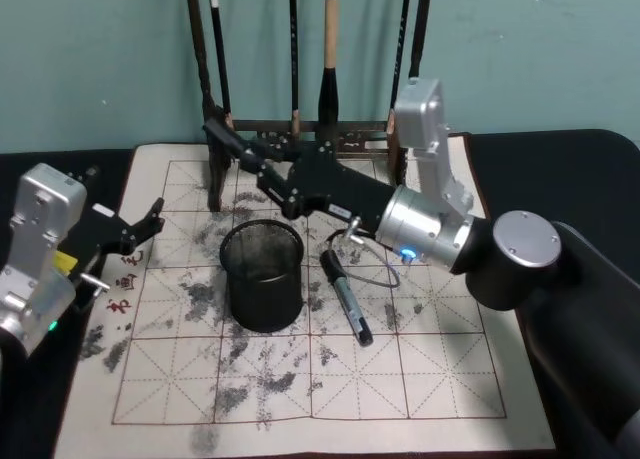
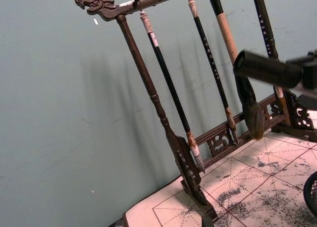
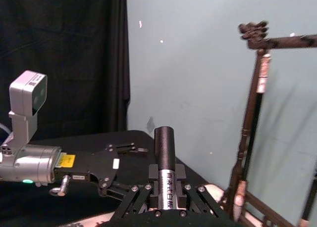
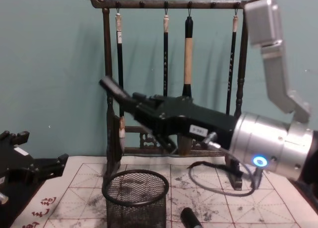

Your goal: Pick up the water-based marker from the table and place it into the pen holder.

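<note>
My right gripper (image 1: 265,169) is shut on a black water-based marker (image 1: 232,144) and holds it in the air, above and slightly behind the pen holder (image 1: 262,275). In the right wrist view the marker (image 3: 165,155) sticks out between the closed fingers. The chest view has the marker (image 4: 112,88) pointing up and left, well above the black mesh pen holder (image 4: 135,200). A second dark marker (image 1: 347,297) lies on the mat just right of the holder. My left gripper (image 1: 135,234) rests open at the mat's left edge with nothing between its fingers.
A tall dark wooden brush rack (image 1: 215,169) with several hanging brushes stands at the back of the ink-stained grid mat (image 1: 400,379), close behind my right gripper. A cable loop (image 1: 375,264) hangs from my right wrist over the mat. A black cloth covers the table.
</note>
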